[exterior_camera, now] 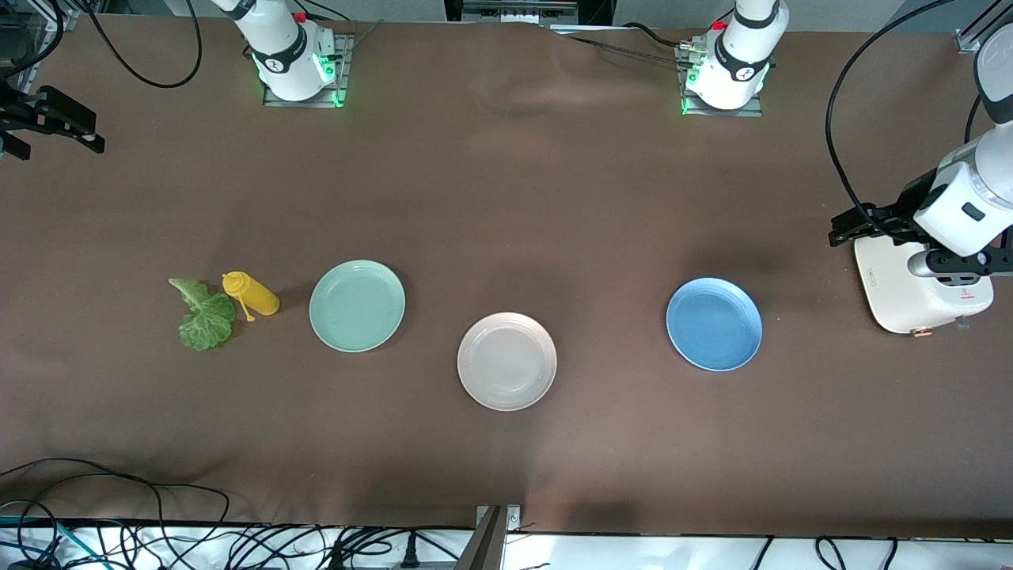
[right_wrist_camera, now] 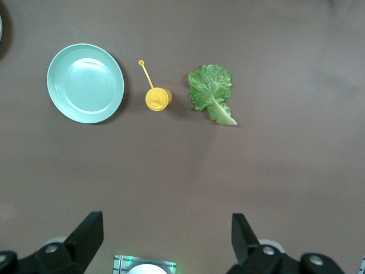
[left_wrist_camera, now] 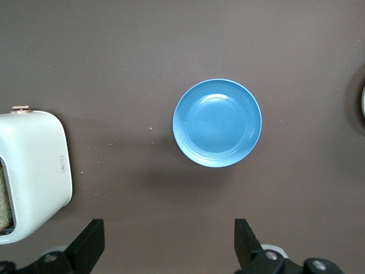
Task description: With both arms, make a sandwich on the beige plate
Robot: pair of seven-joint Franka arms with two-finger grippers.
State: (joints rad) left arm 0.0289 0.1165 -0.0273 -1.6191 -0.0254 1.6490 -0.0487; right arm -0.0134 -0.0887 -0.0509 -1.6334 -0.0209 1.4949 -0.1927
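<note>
Brown cloth is covering the whole table (exterior_camera: 506, 198), with cables trailing along the edge nearest the front camera.

Taking the beige plate (exterior_camera: 506, 361) as the dial centre in the front view:
- Mint plate (exterior_camera: 357, 305) is lying at about ten o'clock, well apart from it.
- Blue plate (exterior_camera: 714, 324) is lying at about two o'clock, toward the left arm's end.
- Yellow bottle (exterior_camera: 252, 294) is standing just beside the mint plate, toward the right arm's end (its cap tether is hanging loose).
- Lettuce leaf (exterior_camera: 205, 314) is lying flat on the cloth, touching or almost touching the bottle.
- Toaster (exterior_camera: 918, 286), white, is sitting at the left arm's end of the table; a brown slice (left_wrist_camera: 4, 200) is showing in its slot.

All three plates are sitting empty, and the beige plate is lying nearest the front camera.

Left gripper (exterior_camera: 851, 224) is hovering over the toaster's edge, jaws spread wide and holding nothing; its fingers (left_wrist_camera: 91, 242) are framing bare cloth.

Right gripper (exterior_camera: 59, 127) is hanging over the table's edge at the right arm's end, jaws likewise wide and empty, fingers (right_wrist_camera: 85, 234) apart.
</note>
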